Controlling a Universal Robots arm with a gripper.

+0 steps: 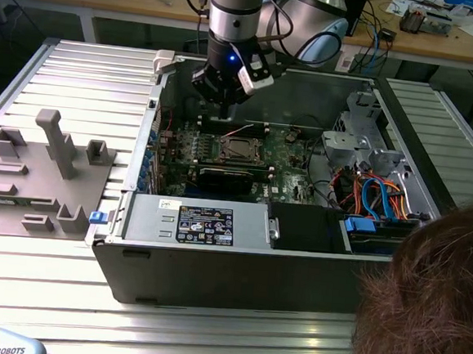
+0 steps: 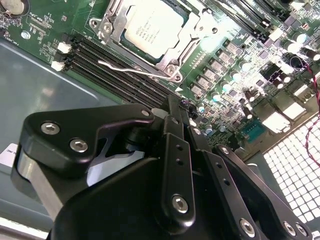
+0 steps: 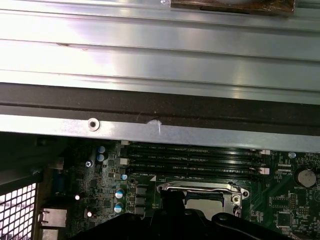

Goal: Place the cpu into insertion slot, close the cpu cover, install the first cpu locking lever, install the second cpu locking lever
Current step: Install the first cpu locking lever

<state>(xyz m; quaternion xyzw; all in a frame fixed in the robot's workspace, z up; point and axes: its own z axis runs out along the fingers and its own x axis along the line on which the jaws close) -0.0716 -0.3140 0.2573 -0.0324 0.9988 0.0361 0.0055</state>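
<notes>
The black two-fingered gripper [image 1: 226,102] hangs with its fingers pressed together, holding nothing, over the green motherboard [image 1: 292,153] inside the open grey computer case [image 1: 237,267]. Just below and ahead of it the dull silver square cpu [image 2: 150,27] sits in the metal-framed insertion slot [image 2: 172,67] — the thin silvery cpu cover [image 2: 197,30] lies closed around it.

Dull silver metal cpu [image 2: 153,26] – shiny metal cpu cover [image 2: 187,42] – matt black gripper [image 2: 178,116]
</notes>
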